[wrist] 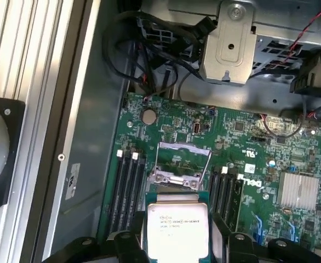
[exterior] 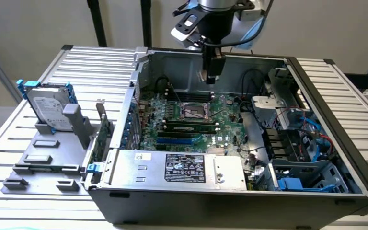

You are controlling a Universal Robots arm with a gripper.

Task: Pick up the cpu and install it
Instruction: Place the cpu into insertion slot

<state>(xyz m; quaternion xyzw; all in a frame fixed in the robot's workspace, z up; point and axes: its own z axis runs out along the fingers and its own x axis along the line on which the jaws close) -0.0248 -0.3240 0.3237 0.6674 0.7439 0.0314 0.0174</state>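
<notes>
We saw the gripper [exterior: 211, 76] hanging inside the open pc case [exterior: 235, 203], over the motherboard [exterior: 225, 129] & clear of it; its tip stood approx. above the far edge of the cpu socket [exterior: 195, 111], near the case's back wall.

From the wrist cam, the cpu [wrist: 177, 229] lay flat between the two black fingers [wrist: 129, 242], metal top w/ printed text facing the camera; the fingers pressed on opposite edges of it, so we read the gripper as clamped on the cpu; the chip was up off the board, not seated. The socket lay just beyond the chip's edge, w/ a silver metal frame at the side nearest the chip & thin rods running along both flanks; we couldn't tell whether the contacts were bare. Mem. slots [wrist: 129, 186] ran along both sides of the socket; a coin battery [wrist: 148, 116] sat past it, a finned heatsink [wrist: 298, 190] well off to one side.

In the exterior view, the hard drive [exterior: 48, 110] stood upright in a grey holder [exterior: 50, 158] on the slatted table [exterior: 94, 62], at the exterior view's left, outside the case & well apart from the gripper; the silver box w/ black label [exterior: 178, 168] filled the near part of the case, between the board & the front wall.
</notes>
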